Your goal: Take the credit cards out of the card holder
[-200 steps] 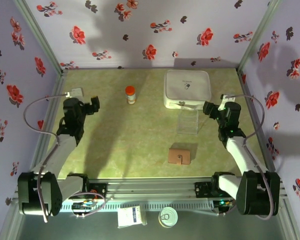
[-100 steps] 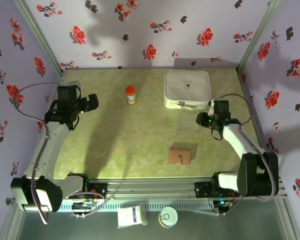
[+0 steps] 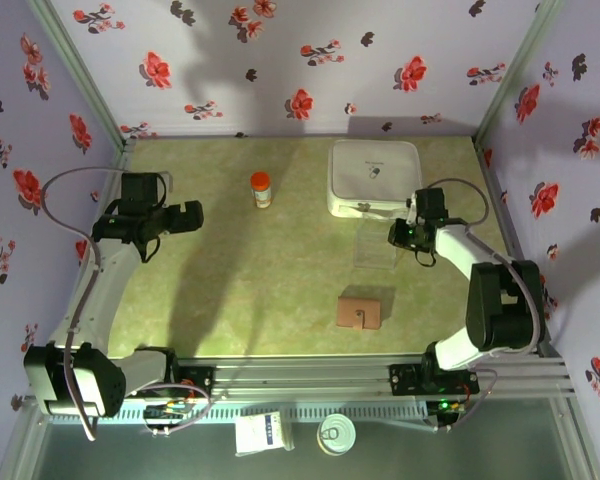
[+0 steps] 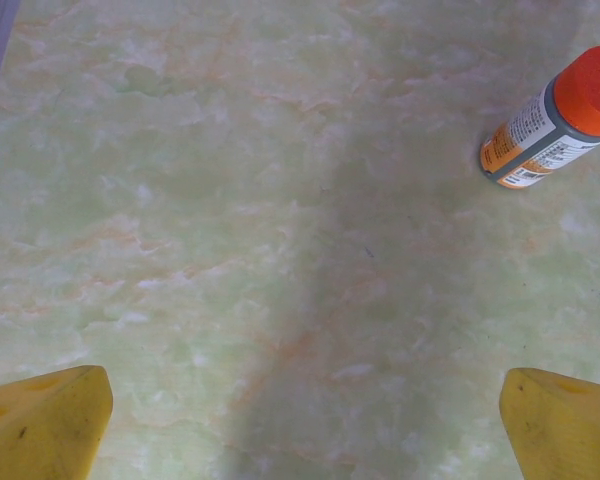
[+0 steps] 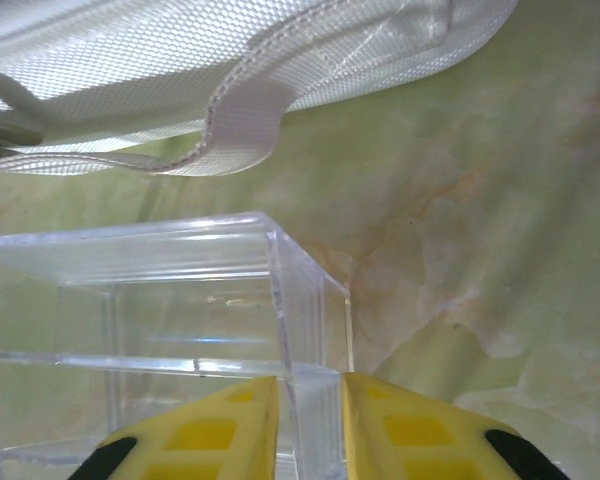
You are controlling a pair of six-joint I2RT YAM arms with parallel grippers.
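The card holder point(image 3: 360, 311), a small flat brown wallet with a tab, lies closed on the table at front right of centre. The credit cards are hidden. My right gripper point(image 3: 398, 236) is well behind it, at the right wall of a clear plastic box point(image 3: 376, 246). In the right wrist view the two yellow fingers point(image 5: 220, 425) stand close together on either side of that wall of the clear box point(image 5: 160, 300), so the right gripper point(image 5: 310, 385) is closing on it. My left gripper point(image 3: 190, 213) hovers open over bare table at the left, its fingertips point(image 4: 50, 415) far apart.
A white rounded-square case point(image 3: 374, 172) lies just behind the clear box, its edge and strap point(image 5: 242, 120) close to my right fingers. A small orange-capped bottle point(image 3: 261, 189) stands right of my left gripper, and appears as the bottle point(image 4: 555, 120) at upper right in the left wrist view.
My right gripper has swung left and forward onto the clear box's right wall. My left gripper has turned and shifted slightly forward.
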